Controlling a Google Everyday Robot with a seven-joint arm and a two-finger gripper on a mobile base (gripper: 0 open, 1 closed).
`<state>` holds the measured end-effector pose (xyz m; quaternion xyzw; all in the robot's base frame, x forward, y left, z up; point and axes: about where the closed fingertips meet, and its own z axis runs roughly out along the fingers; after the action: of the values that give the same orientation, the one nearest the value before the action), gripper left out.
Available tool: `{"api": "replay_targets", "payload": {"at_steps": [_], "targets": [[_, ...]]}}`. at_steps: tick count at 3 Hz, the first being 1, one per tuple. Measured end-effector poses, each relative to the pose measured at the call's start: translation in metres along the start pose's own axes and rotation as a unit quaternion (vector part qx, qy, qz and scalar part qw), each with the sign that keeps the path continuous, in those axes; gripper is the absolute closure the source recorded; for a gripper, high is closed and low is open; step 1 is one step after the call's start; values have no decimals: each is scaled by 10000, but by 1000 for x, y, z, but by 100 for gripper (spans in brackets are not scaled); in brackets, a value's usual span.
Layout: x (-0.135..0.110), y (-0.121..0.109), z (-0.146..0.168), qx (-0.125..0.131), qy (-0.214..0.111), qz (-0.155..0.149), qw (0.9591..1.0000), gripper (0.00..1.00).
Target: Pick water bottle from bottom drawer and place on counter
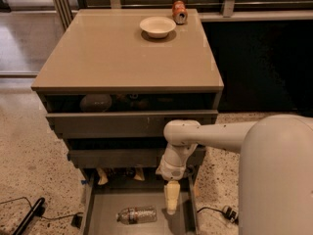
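Note:
The water bottle [137,215], clear and crinkled with a pale label, lies on its side on the grey floor of the open bottom drawer [105,210]. My gripper [171,199] hangs from the white arm, pointing down into the drawer, just right of the bottle and a little above it, not touching it. The tan counter [122,58] is the glossy top of the cabinet.
A white bowl [157,26] and an orange-red soda can [179,11] stand at the counter's back edge. The two upper drawers [132,124] are partly open with dark items inside. Packets [102,176] lie at the bottom drawer's back. A black cable [29,217] lies on the speckled floor at left.

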<state>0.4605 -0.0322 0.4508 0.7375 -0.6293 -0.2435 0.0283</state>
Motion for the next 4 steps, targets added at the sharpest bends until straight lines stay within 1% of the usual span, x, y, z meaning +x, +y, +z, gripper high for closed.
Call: {"api": "replay_targets", "payload": {"at_steps": [1, 2, 3, 4], "targets": [[14, 12, 10, 50, -132, 92, 9999, 0], [14, 13, 10, 52, -135, 98, 9998, 0], [13, 12, 9, 342, -134, 103, 9993, 0], [17, 22, 7, 1049, -50, 212, 9942, 0]]}}
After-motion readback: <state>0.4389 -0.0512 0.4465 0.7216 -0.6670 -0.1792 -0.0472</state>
